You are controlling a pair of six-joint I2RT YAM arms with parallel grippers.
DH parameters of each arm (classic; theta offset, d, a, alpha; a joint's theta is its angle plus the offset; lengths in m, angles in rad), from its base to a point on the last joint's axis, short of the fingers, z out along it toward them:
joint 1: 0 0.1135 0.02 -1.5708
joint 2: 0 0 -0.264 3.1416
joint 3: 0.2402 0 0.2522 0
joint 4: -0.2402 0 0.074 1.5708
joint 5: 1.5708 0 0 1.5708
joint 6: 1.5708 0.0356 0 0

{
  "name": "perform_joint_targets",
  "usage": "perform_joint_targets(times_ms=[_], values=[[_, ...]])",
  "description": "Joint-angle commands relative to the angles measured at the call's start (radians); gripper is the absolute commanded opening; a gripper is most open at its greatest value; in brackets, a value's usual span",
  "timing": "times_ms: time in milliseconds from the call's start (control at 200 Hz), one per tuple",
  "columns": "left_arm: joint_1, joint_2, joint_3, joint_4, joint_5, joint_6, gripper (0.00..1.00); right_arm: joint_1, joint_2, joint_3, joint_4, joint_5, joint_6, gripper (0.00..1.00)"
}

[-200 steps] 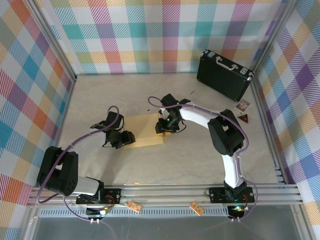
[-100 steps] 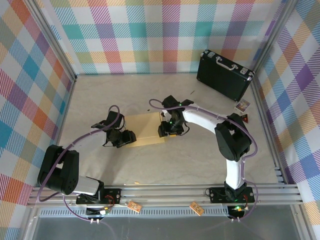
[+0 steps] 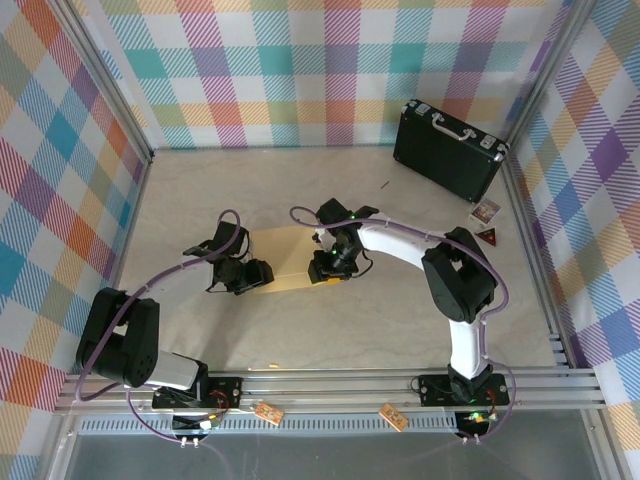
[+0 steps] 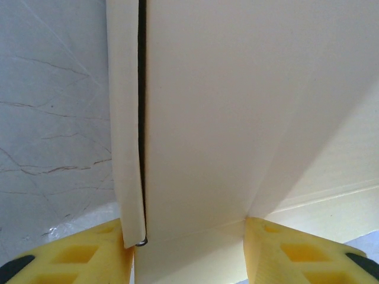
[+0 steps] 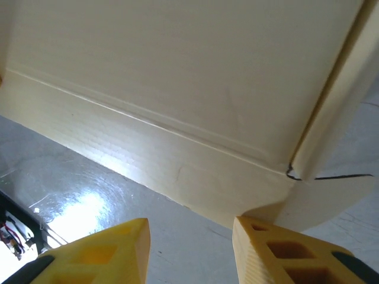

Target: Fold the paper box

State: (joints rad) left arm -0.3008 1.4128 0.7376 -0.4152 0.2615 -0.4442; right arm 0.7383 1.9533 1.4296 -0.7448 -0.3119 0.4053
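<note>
Two arms: both reach in over the pale marbled table point(image 3: 190, 200) and meet at a single box, one from each side.
Paper box: the paper box point(image 3: 287, 258) lies about mid-table, a touch left of centre, its tan face up when seen from above. It sits right between the two grippers.
Left gripper: the left gripper point(image 4: 189, 236) is at the box's left end. From its wrist camera, its yellow fingers point(image 4: 71, 257) stand on either side of a cream cardboard panel and touch it on both sides, so it is clamped on the box.
Strip: a narrow strip point(image 4: 124, 118) of the same cardboard runs along the left of that panel, with a thin dark slit between the two.
Right gripper: the right gripper point(image 5: 190, 228) is at the box's right end with its jaws apart. Bare table shows in the gap and it holds nothing. One finger is just beside a small corner flap; I cannot tell whether it touches.
Crease: in that same wrist view a long fold line crosses the cardboard above the fingers.
Briefcase: a black briefcase point(image 3: 447, 148) with a metal handle stands far right by the checked walls point(image 3: 330, 70), well apart from the box.
Cards: two small cards point(image 3: 485, 210) lie on the table near the right wall, nearer than the briefcase.
</note>
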Motion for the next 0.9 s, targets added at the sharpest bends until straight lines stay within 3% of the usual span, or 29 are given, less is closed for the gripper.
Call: perform_joint_targets(times_ms=[0, 135, 265, 505, 895], values=[[-0.009, 0.014, 0.007, -0.031, -0.001, 0.017, 0.49, -0.004, -0.025, 0.04, -0.067, 0.124, -0.023, 0.43], [-0.009, 0.017, 0.008, -0.03, -0.001, 0.019, 0.49, -0.014, -0.083, 0.001, -0.05, 0.187, -0.042, 0.51], [-0.009, 0.017, 0.008, -0.031, 0.0, 0.019, 0.49, -0.025, -0.029, 0.003, -0.046, 0.159, -0.045, 0.51], [-0.008, 0.017, 0.006, -0.03, 0.002, 0.019, 0.49, -0.024, 0.048, 0.013, 0.025, 0.036, -0.035, 0.44], [-0.009, 0.02, 0.008, -0.025, 0.016, 0.016, 0.49, -0.023, 0.029, -0.003, 0.091, -0.117, 0.014, 0.35]])
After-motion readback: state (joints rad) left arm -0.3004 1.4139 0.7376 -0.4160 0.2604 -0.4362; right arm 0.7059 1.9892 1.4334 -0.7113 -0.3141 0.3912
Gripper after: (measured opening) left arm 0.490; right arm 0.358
